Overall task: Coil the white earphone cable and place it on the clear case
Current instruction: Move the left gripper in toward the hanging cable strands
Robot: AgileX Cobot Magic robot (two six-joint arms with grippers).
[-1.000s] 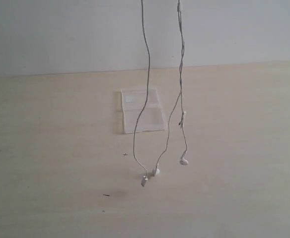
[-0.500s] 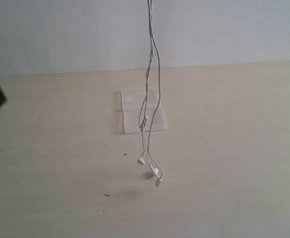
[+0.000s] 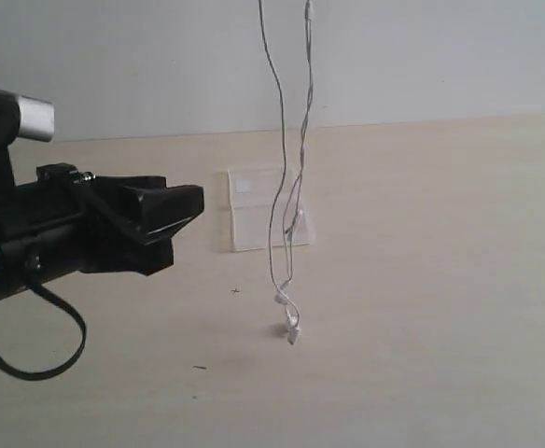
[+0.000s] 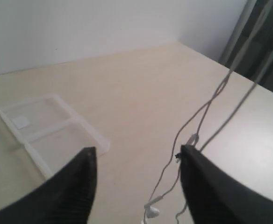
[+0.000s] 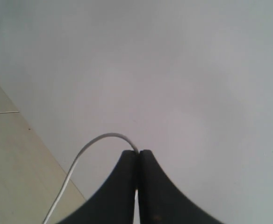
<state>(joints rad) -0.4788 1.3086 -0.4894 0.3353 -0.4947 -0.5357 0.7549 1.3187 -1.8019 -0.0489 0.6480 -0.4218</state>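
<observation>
The white earphone cable (image 3: 274, 187) hangs from above the top edge of the exterior view in two strands. Its earbuds (image 3: 289, 327) dangle just over the table, in front of the clear case (image 3: 254, 224), which lies open and flat. My right gripper (image 5: 138, 153) is shut on the cable (image 5: 94, 142) and is out of the exterior view. Coming in from the left, my left gripper (image 3: 187, 219) is open and holds nothing. In its wrist view the left gripper (image 4: 136, 154) has the cable (image 4: 199, 126) close to one fingertip (image 4: 188, 156), an earbud (image 4: 151, 212) below and the case (image 4: 47, 126) beyond.
The pale wooden table (image 3: 440, 280) meets a white wall (image 3: 114, 65) at the back. A black cable loop (image 3: 39, 364) hangs under the left arm. A few small dark specks (image 3: 200, 368) lie on the table.
The left arm has come into the exterior view from the left edge towards the cable. The hanging strands swung together, then a little apart, and the earbuds shifted.
</observation>
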